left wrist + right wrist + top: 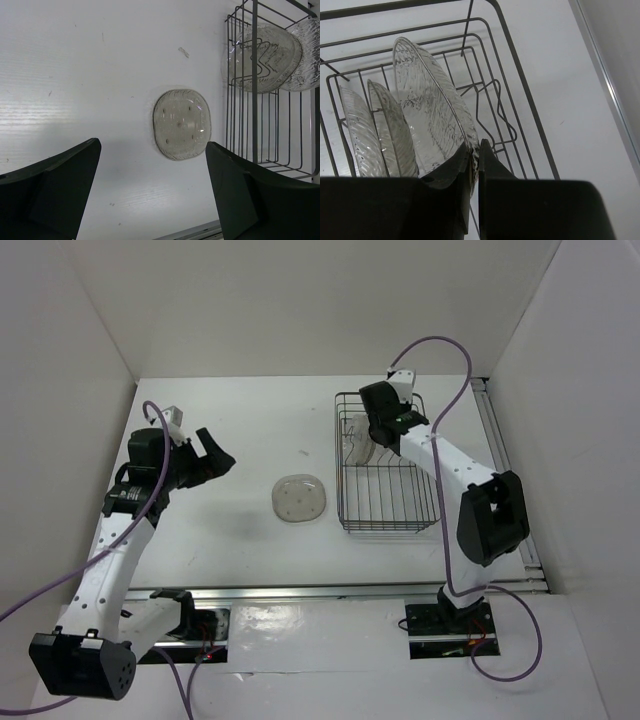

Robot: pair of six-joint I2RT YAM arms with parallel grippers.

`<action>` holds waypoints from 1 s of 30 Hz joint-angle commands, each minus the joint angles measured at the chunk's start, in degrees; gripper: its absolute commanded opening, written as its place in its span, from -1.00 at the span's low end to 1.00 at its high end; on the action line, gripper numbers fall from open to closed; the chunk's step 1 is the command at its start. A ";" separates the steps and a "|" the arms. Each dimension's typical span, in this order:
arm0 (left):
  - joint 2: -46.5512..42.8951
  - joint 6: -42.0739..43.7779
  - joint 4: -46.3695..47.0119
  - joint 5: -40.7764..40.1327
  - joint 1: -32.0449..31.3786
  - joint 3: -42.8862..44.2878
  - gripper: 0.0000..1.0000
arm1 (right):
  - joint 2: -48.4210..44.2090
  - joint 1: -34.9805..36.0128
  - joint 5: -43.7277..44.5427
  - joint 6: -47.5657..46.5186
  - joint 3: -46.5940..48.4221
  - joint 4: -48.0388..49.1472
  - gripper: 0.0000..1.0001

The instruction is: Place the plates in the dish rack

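Plates: clear plate [427, 115] upright in dish rack [385, 505], R gripper [474, 150] clamped on its rim; second plate [395, 132], third plate [355, 132] alongside. Greyish plate [300, 498] flat on table [220, 540] just left of rack. L gripper [218, 448] jaws apart, well left of rack.

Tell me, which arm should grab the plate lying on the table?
Left. The left tool is open and empty, facing that plate. The right tool is busy, shut on a clear plate inside the rack.

White table [250, 420], white walls [300, 300] around it, metal rail [330, 592] along its near edge
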 commanded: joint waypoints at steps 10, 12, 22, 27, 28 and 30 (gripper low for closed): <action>-1.06 0.68 1.30 1.45 0.35 0.01 1.00 | 4.20 1.90 2.93 2.15 2.46 1.85 -0.50; -1.06 0.68 1.30 1.45 0.35 0.01 1.00 | 4.20 1.90 1.70 2.15 2.46 1.85 -0.21; 0.00 0.68 1.30 1.98 0.35 0.01 1.00 | 2.98 1.90 -3.74 0.05 4.22 3.78 0.60; 4.55 1.20 1.30 3.38 0.35 0.01 1.00 | -3.79 3.21 -6.22 -3.56 7.63 6.60 0.96; 5.44 1.20 0.69 3.39 0.35 0.01 1.00 | -4.41 3.74 -4.04 -3.56 8.95 5.47 1.00; 7.81 1.20 0.69 3.39 0.35 0.62 1.00 | -5.37 3.75 -1.92 -4.87 12.37 2.12 1.00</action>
